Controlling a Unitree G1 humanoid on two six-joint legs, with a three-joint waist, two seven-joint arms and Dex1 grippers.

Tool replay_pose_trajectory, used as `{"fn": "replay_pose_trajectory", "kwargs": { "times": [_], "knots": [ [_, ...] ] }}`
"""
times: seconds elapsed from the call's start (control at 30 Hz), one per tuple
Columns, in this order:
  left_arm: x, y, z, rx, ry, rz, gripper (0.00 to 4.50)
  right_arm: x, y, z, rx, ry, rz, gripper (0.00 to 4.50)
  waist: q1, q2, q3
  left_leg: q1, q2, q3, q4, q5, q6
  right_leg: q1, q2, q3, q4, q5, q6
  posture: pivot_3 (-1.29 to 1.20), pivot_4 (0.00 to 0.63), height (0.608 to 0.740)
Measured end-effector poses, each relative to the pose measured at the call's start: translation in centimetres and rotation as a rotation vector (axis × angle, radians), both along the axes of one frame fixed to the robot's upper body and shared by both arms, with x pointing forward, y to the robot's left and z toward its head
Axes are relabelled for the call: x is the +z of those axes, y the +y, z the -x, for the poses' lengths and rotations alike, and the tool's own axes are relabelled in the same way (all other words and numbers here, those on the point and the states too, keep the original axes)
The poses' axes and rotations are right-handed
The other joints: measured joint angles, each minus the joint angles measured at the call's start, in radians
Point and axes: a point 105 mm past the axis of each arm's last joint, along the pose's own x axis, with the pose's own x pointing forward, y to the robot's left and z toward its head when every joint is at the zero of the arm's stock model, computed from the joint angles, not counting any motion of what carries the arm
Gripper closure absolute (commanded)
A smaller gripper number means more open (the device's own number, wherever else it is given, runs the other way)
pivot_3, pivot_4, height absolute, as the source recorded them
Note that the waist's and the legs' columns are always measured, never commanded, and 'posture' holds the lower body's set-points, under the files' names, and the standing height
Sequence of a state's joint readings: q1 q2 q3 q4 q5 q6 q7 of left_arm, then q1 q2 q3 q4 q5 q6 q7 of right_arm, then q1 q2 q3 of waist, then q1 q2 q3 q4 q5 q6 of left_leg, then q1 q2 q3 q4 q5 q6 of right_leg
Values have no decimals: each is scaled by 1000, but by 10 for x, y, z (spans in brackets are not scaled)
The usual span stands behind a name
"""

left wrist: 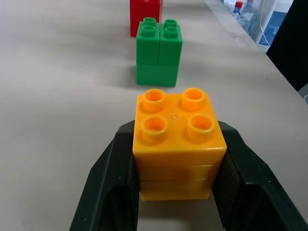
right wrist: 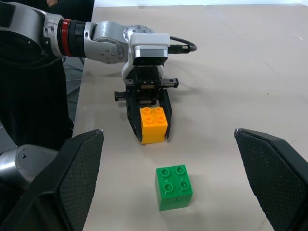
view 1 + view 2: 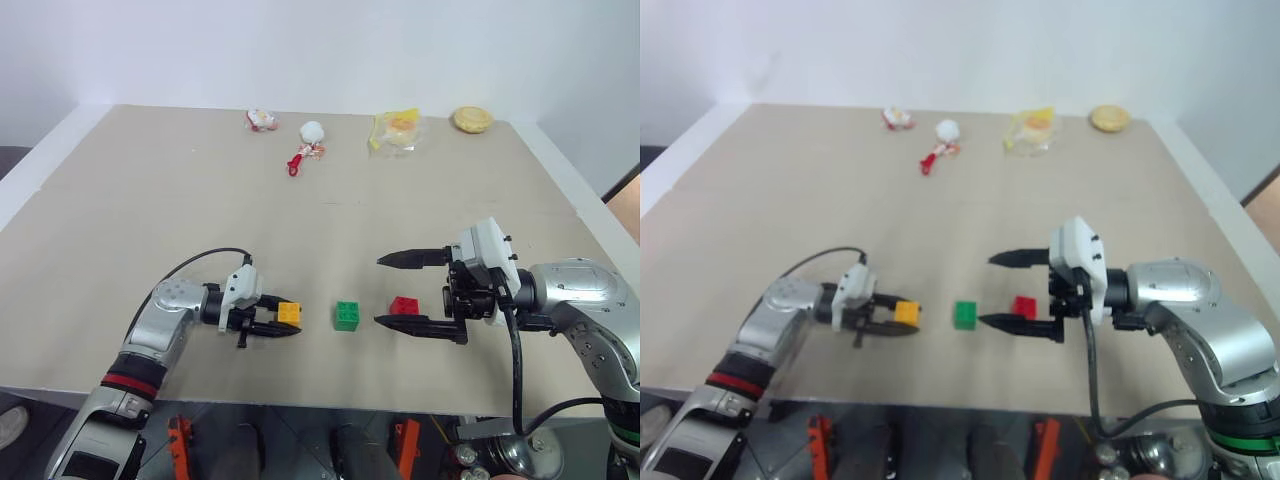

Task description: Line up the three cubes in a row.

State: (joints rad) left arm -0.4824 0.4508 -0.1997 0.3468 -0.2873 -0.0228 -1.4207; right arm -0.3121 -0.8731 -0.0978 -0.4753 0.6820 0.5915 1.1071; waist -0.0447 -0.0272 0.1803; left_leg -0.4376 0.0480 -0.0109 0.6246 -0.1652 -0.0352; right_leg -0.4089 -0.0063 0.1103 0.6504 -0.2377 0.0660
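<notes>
Head cameras look down over the whole surface point(image 3: 150, 200); wrist cameras sit low and close, both sharing the green cube point(image 2: 173, 187).

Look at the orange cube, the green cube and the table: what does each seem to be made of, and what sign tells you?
Orange cube: looks like hard moulded plastic, smooth with a slight sheen; crisp round studs and seams show it.
Green cube: seemingly the same plastic; glossy studs, sharp edges.
Table: matt beige top, probably laminate or painted board; the exact material is unclear.
</notes>
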Motion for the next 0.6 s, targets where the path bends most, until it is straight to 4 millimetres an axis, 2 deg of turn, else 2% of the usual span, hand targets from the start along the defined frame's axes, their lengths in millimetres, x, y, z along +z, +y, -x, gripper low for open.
{"fn": "replay_pose_trajectory", "kwargs": {
  "times": [0.07, 0.1, 0.3, 0.47, 0.6],
  "knots": [
    [0, 0, 0, 3, -2, 0, 3134, 0, 0, 0, 0, 0, 1, 0, 0, 0, 0, 0, 0, 0, 0, 0, 0, 0, 0, 0, 0, 0, 0, 0, 150, 740],
    [0, 0, -1, 4, -2, -1, 2087, 0, 0, 0, -1, 0, 1, 0, 0, 0, 0, 0, 0, 0, 0, 0, 0, 0, 0, 0, 0, 0, 0, 0, 150, 740],
    [-3, 0, -3, 22, 3, -3, 84, 0, 0, 0, 1, 0, 2, 0, 0, 0, 0, 0, 0, 0, 0, 0, 0, 0, 0, 0, 0, 0, 0, 0, 150, 740],
    [6, 0, -4, 25, 7, 35, 36, 0, 0, 0, 2, 1, 3, 0, 0, 0, 0, 0, 0, 0, 0, 0, 0, 0, 0, 0, 0, 0, 0, 0, 150, 740],
    [37, -5, -3, 23, -5, 126, 36, 0, 0, 0, 2, 8, 1, 0, 0, 0, 0, -1, 0, 0, 0, 0, 0, 0, 0, 0, 0, 0, 1, 0, 150, 740]
  ]
}}
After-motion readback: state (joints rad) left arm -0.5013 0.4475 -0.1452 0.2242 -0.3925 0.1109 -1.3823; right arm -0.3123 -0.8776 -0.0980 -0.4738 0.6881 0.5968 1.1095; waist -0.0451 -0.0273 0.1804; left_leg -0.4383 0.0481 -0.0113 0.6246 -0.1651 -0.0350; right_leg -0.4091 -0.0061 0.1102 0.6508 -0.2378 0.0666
